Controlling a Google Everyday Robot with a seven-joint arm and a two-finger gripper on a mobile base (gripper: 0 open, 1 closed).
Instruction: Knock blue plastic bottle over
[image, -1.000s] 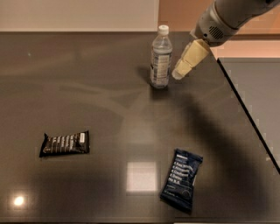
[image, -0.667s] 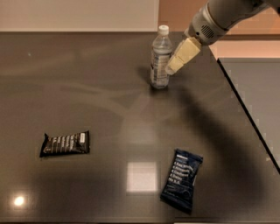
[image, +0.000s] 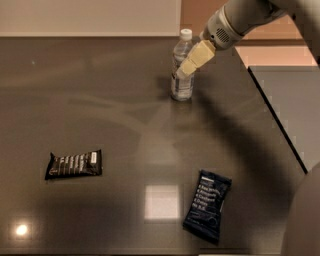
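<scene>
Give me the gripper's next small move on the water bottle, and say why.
Probably a short push leftward: the gripper is at the right side of the blue plastic bottle, about label height, and the bottle stands upright on the table.

cream end effector (image: 185, 71) by clear bottle (image: 182, 88)

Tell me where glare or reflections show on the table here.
Camera view: a bright square reflection lies on the table near the blue wrapper; a small glare spot sits lower left; a dark band runs lower right from the bottle and the tool at it.
</scene>
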